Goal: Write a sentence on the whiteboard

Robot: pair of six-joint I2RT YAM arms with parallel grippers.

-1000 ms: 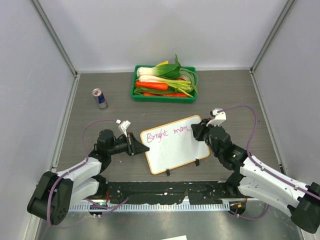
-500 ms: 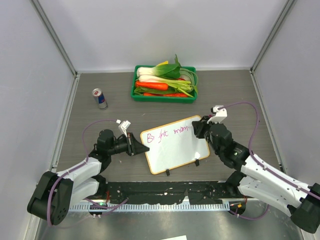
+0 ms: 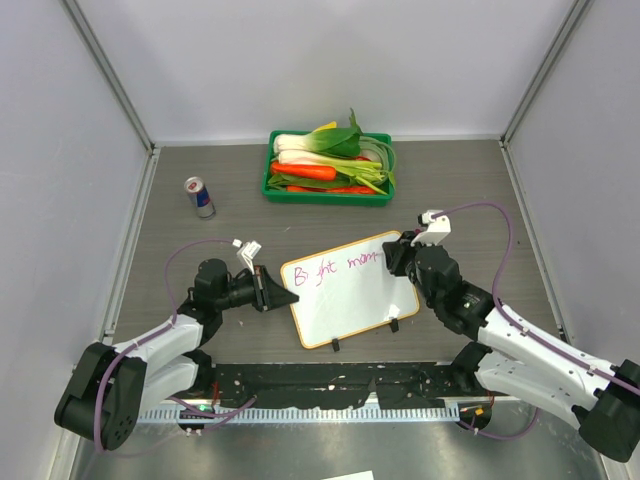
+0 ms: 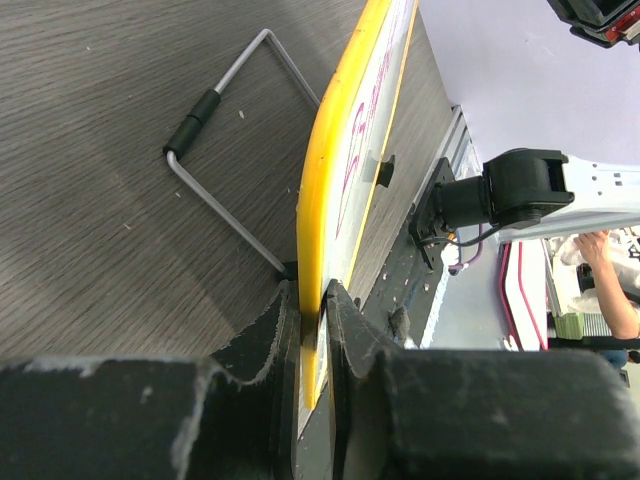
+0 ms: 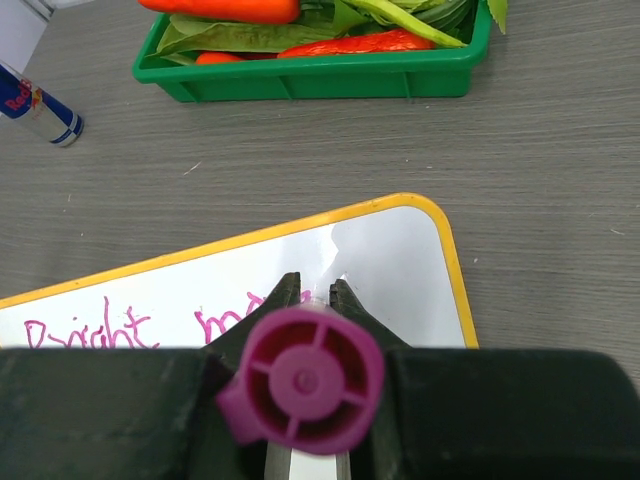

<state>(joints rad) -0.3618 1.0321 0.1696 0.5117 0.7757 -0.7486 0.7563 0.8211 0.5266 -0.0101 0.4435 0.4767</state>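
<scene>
right claw (image 5: pixel 315 291) edged left, arm bent, pinching marker (image 5: pixel 300 382) | left claw (image 4: pixel 314 300) pinching whiteboard (image 3: pixel 350 300) edge

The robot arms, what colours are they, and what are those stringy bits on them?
The left arm and right arm have smooth white shells with chunky black joints. A thin purple cable loops along each one. A little white block sits on top near each wrist. The fingers are black, flat and blocky, with pale scuffed edges.
</scene>
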